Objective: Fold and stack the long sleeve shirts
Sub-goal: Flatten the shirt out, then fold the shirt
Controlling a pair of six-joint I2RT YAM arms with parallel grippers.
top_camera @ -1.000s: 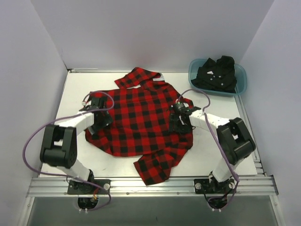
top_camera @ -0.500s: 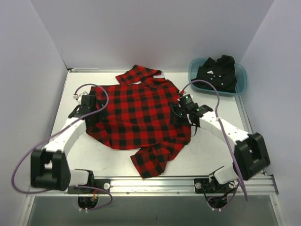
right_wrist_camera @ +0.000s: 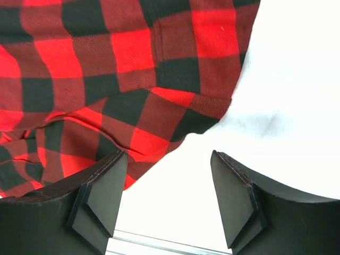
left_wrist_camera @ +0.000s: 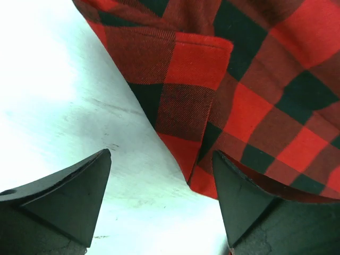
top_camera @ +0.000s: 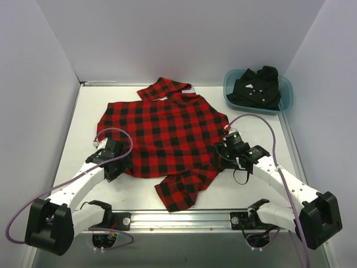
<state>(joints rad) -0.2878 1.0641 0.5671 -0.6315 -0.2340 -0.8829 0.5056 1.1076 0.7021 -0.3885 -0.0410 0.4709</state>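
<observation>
- While the left arm [top_camera: 83, 181] lies low at the near left, its jaws stand spread and grasp nothing. One tip is over the hem of the red-and-black flannel shirt [top_camera: 167, 139], the other over bare bench [top_camera: 89, 111].
- Flannel is spread flat mid-bench, one sleeve trailing toward the near edge.
- Right arm [top_camera: 279, 176]: jaws spread and empty at the flannel's near-right hem, bare bench between them.
- Black shirt [top_camera: 257, 86] is bunched in the teal tub [top_camera: 284, 92], far right. Its white marks are too small to read.
</observation>
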